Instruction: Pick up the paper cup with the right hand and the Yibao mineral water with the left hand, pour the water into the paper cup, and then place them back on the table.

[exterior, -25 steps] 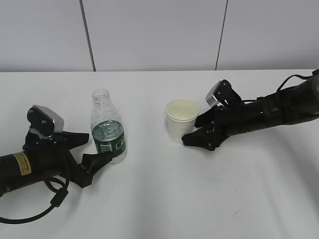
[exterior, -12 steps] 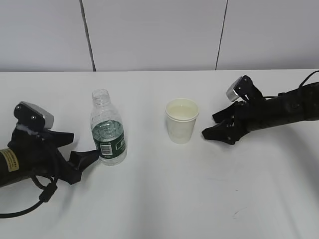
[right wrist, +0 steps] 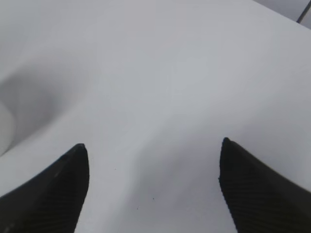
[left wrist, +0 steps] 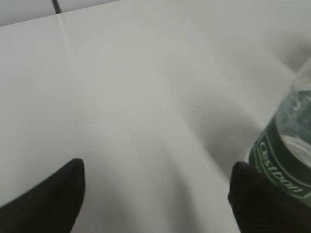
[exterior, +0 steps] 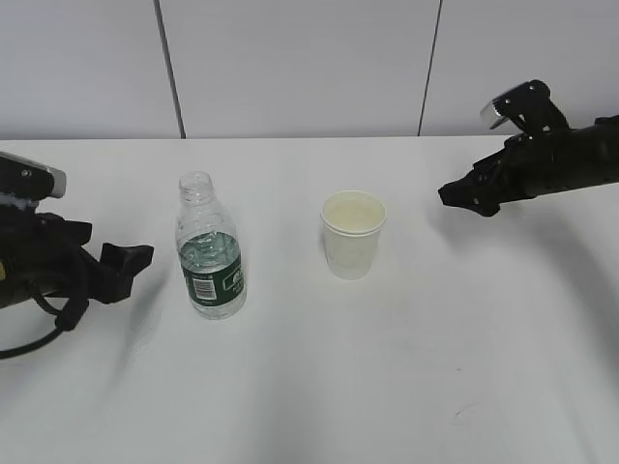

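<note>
- Upright on the white surface (exterior: 319, 387), left of centre in the exterior view, the Yibao mineral water (exterior: 209, 249) is seen: a small clear ribbed bottle with no cap, about half filled, its neck open at the top.
- On its dark green label a white barcode patch is shown toward the camera in the exterior view; beside the patch some small pale marks are printed, too small to be read.
- In the left wrist view the bottle (left wrist: 286, 153) is cut off by the right edge, and pale slanted lettering is seen on the green band; it appears to begin with a "C", but the rest is too blurred to be made out.
- To the right of the bottle, well apart from it, the paper cup (exterior: 352, 233) is set upright; its off-white wall is plain and no writing is seen on it. A pale cream interior is shown inside the rolled rim.
- The left tool (exterior: 121, 261) is held low at the left edge, near the bottle but apart from it; in the left wrist view its two black fingers (left wrist: 51, 199) are spread wide, with nothing between them.
- The right tool (exterior: 469, 196) is held above the surface at the far right, well apart from the cup; its fingers (right wrist: 53, 194) are likewise parted, and only bare surface is seen between them.
</note>
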